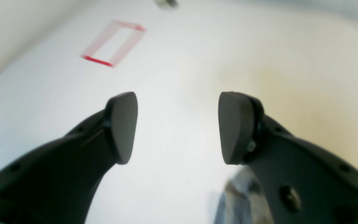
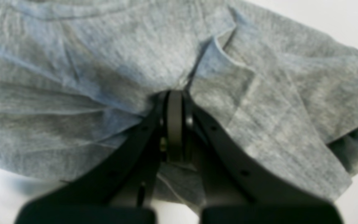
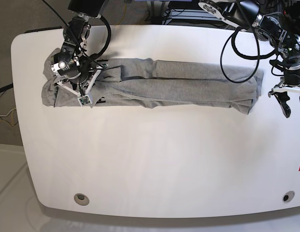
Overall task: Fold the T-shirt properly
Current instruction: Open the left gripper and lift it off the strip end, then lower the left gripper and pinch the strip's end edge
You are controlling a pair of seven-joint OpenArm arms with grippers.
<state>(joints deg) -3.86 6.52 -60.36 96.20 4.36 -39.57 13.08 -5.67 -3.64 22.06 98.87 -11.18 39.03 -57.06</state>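
The grey T-shirt (image 3: pixel 179 84) lies in a long band across the worktop (image 3: pixel 155 159): soft, limp, best pinched at folded edges. Right tool (image 2: pixel 175 96) pinches its cloth; left tool (image 1: pixel 178 124) gapes wide, empty.

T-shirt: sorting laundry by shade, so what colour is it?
Heather grey T-shirt, clearest in the right wrist view.

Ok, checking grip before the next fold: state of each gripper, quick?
Left gripper: open, holding nothing.
Right gripper: shut on the T-shirt.
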